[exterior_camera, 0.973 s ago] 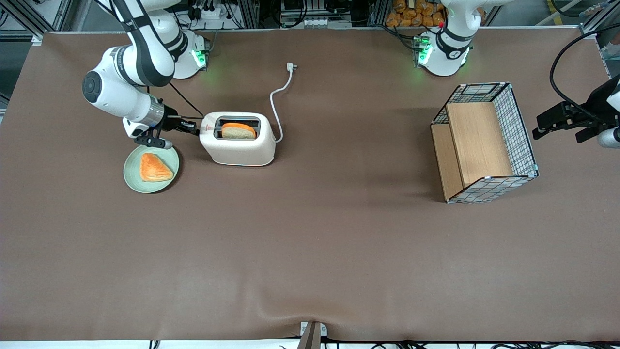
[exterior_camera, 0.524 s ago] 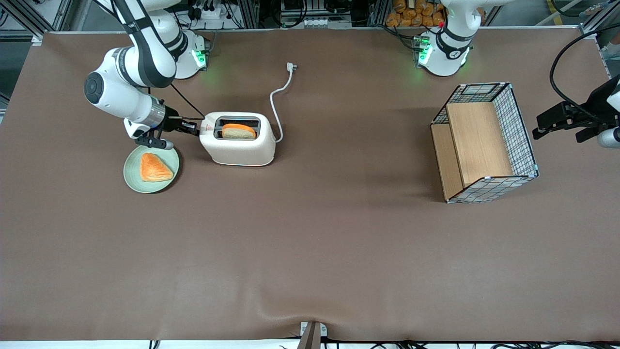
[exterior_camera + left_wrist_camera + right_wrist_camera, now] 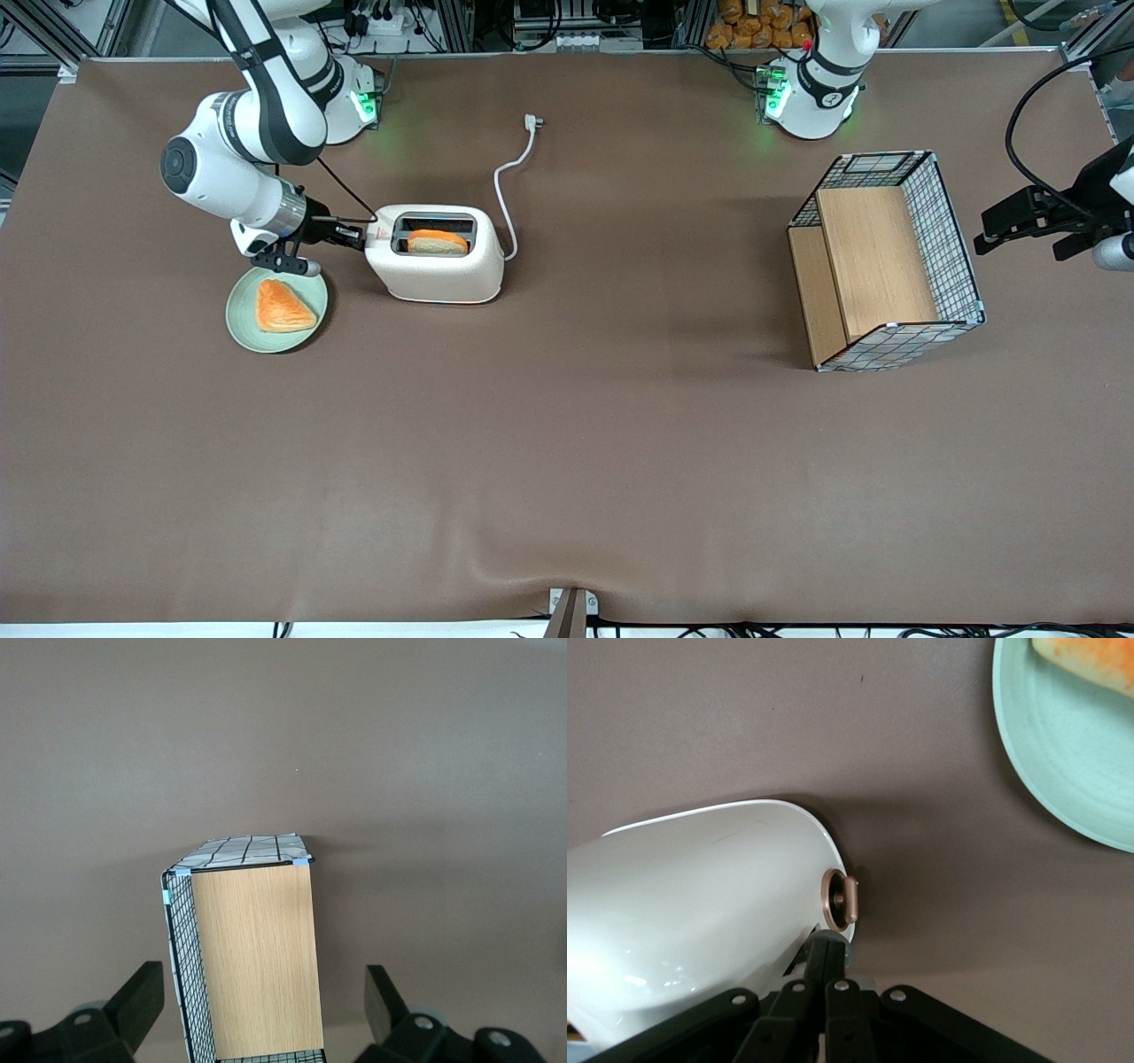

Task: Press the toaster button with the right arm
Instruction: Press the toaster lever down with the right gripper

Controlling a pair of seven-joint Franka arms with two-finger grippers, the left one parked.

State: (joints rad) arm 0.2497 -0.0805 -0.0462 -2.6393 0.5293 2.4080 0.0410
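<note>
The cream-white toaster [image 3: 438,276] stands on the brown table with a slice of bread [image 3: 437,241] low in its slot. My right arm's gripper [image 3: 358,237] is shut, its tips against the toaster's narrow end beside the red mark [image 3: 379,236]. In the right wrist view the shut gripper [image 3: 826,948] rests on the toaster's end [image 3: 700,895], just by a bronze round knob [image 3: 837,899]. The toaster button is almost wholly hidden under the fingertips; only a pale sliver [image 3: 847,937] shows.
A pale green plate [image 3: 241,326] with an orange pastry [image 3: 283,306] lies just nearer the front camera than the gripper; its rim shows in the right wrist view [image 3: 1028,771]. The white cord [image 3: 505,190] runs to a plug [image 3: 532,121]. A wire-and-wood basket [image 3: 886,261] stands toward the parked arm's end.
The shut gripper has stayed against the toaster's end while the arm shifted slightly. The bread slice has sunk lower into the slot.
</note>
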